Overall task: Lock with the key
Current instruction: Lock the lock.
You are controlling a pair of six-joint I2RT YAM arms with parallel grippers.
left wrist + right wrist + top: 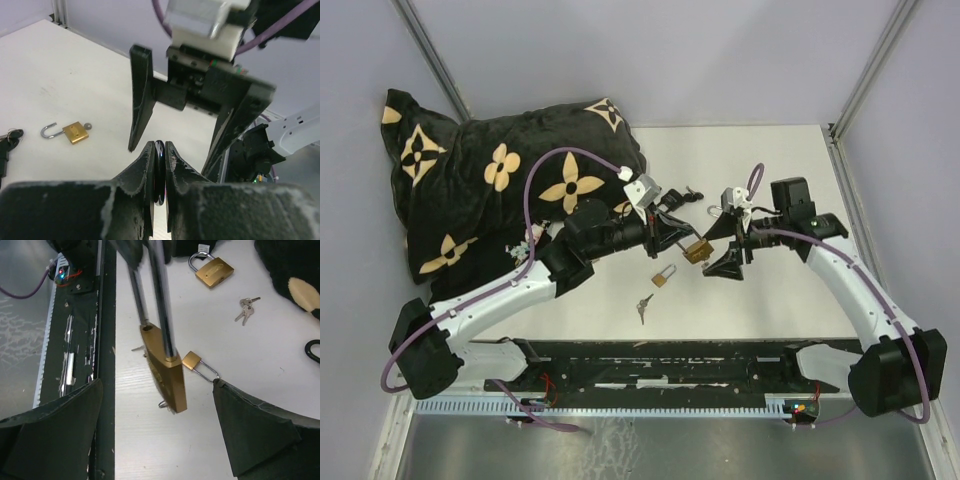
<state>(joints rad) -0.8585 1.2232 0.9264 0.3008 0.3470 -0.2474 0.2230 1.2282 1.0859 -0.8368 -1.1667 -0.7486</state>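
A large brass padlock (165, 371) with a long steel shackle (159, 295) hangs above the table, its body tilted. My left gripper (159, 145) is shut on the top of that shackle, which shows edge-on as a dark shiny sliver between the pads. In the top view the padlock (697, 250) hangs just right of the left gripper (672, 237). My right gripper (156, 385) is open wide, and the padlock hangs just ahead of its fingers without touching them. A small bunch of keys (643, 307) lies on the table below. Whether the shackle is latched I cannot tell.
A small brass padlock (663, 277) with a long shackle lies on the table. Another padlock (212, 271) and a pair of keys (246, 310) lie farther off. An open padlock (75, 132) sits near black-headed keys (692, 193). A black flowered pillow (500, 180) fills the back left.
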